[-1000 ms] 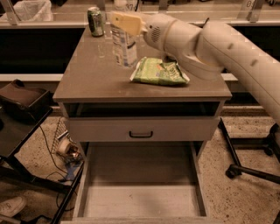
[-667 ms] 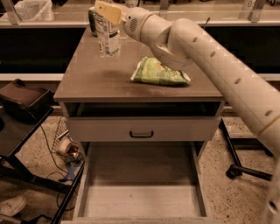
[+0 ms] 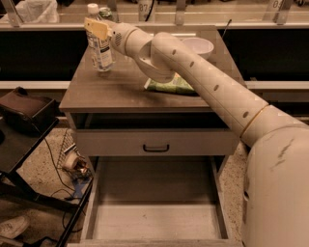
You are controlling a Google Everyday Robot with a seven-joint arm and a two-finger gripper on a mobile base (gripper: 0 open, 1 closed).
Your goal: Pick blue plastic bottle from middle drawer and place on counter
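The blue plastic bottle (image 3: 99, 47), clear with a white cap and pale label, stands upright at the back left of the counter (image 3: 120, 91). My gripper (image 3: 98, 28) reaches in from the right and is closed around the bottle's upper part, one yellowish finger (image 3: 100, 27) across its front. The bottle's base looks to be on or just above the counter top. The middle drawer (image 3: 154, 219) is pulled open below, its pale floor bare.
A green snack bag (image 3: 172, 86) lies mid-counter under my arm and a white bowl (image 3: 199, 46) sits at the back right. A green can (image 3: 106, 13) peeks out behind the bottle. The closed top drawer front (image 3: 156, 143) has a dark handle. A black bag (image 3: 24, 110) sits at left.
My gripper has carried the bottle leftward and toward the back left corner of the counter, then lowered it upright near the can. The arm now stretches across the counter.
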